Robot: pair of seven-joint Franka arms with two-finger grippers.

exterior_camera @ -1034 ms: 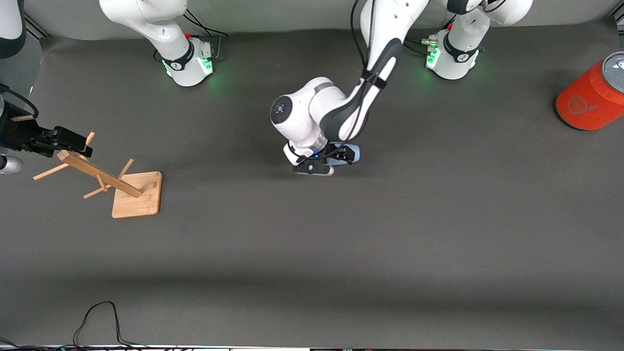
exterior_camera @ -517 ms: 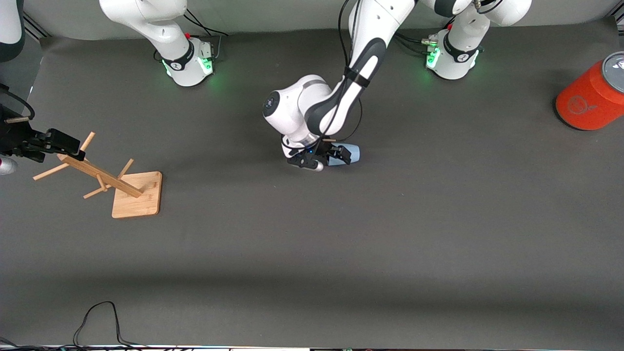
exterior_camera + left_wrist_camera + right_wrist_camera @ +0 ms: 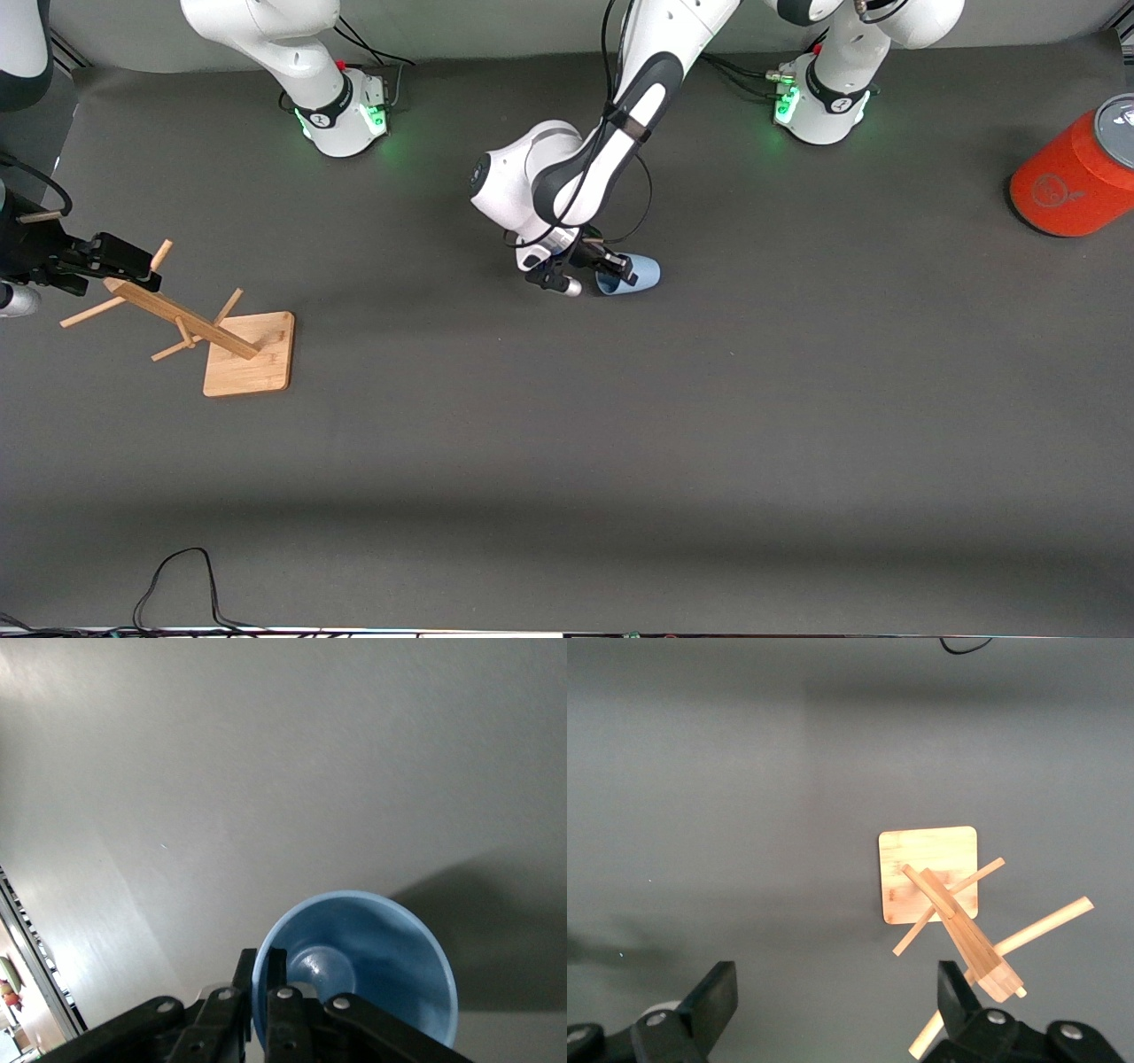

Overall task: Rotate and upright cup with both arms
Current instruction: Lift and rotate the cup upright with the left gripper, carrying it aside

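The pale blue cup (image 3: 640,272) lies tilted on its side near the middle of the table, its mouth turned toward my left gripper. My left gripper (image 3: 609,268) is shut on the cup's rim, one finger inside and one outside. In the left wrist view the cup (image 3: 372,966) opens toward the camera, with my left gripper (image 3: 263,967) pinching its rim. My right gripper (image 3: 133,263) is open and empty over the top of a wooden peg rack at the right arm's end of the table. In the right wrist view my right gripper (image 3: 837,979) holds nothing.
The wooden peg rack (image 3: 190,323) stands on a square base (image 3: 251,359); it also shows in the right wrist view (image 3: 957,921). A large orange can with a grey lid (image 3: 1076,173) lies at the left arm's end. A black cable (image 3: 177,576) loops at the front edge.
My left arm has drawn back toward the bases and turned its wrist. The cup has turned with it, so its mouth now shows. The right gripper has barely shifted.
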